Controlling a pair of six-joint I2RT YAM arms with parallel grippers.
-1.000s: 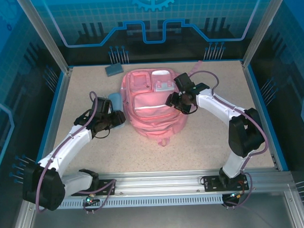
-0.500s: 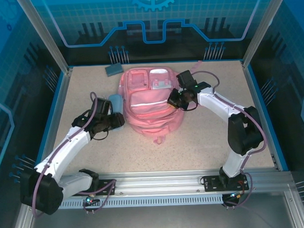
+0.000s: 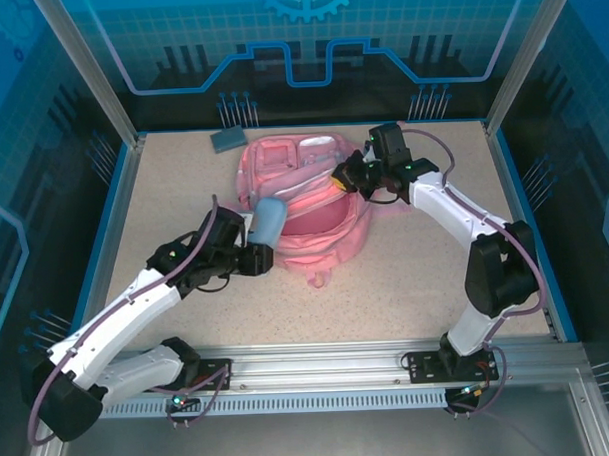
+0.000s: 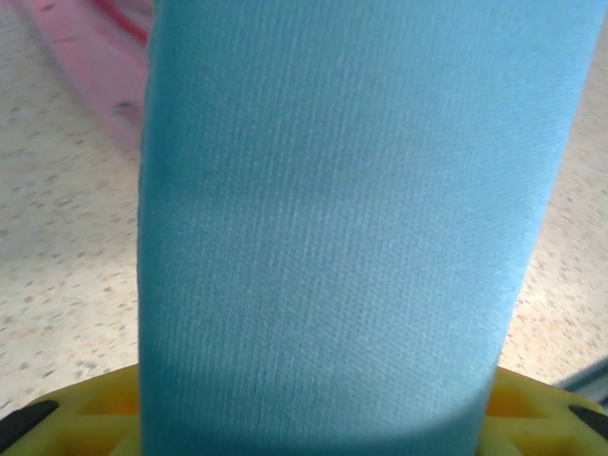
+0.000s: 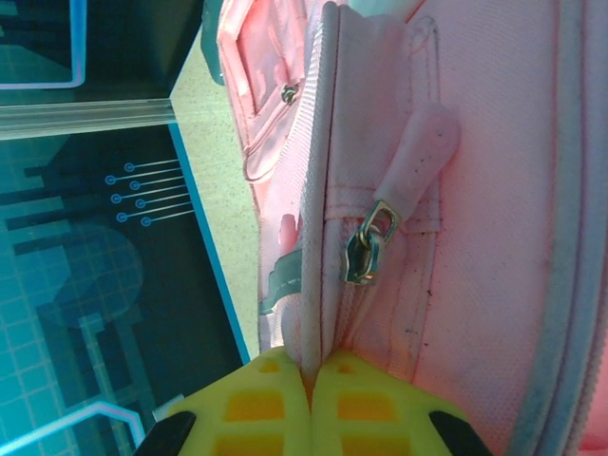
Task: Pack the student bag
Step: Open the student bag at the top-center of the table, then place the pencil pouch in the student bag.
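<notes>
Bag point(image 3: 306, 223) lies flat mid-counter point(image 3: 426, 274), toward the back, top end toward the arms. Its main compartment gapes open.

Right jaws are clamped together on the bag's far right edge, holding the flap up. In the right wrist view the yellow pads point(image 5: 252, 407) pinch a pink seam with no gap between them, and the zip pull point(image 5: 366, 252) hangs just above.

Left jaws are clamped on a light blue fabric roll point(image 3: 267, 221), gripping its near end. The roll tilts up toward the bag, far end at the bag's left rim by the opening; can't tell if it touches. In the left wrist view the roll point(image 4: 342, 218) sits right against the lens, with bag point(image 4: 90, 52) behind it at upper left.

Small grey-blue block point(image 3: 227, 139) sits on the counter at back left, just beside the bag's far corner.
</notes>
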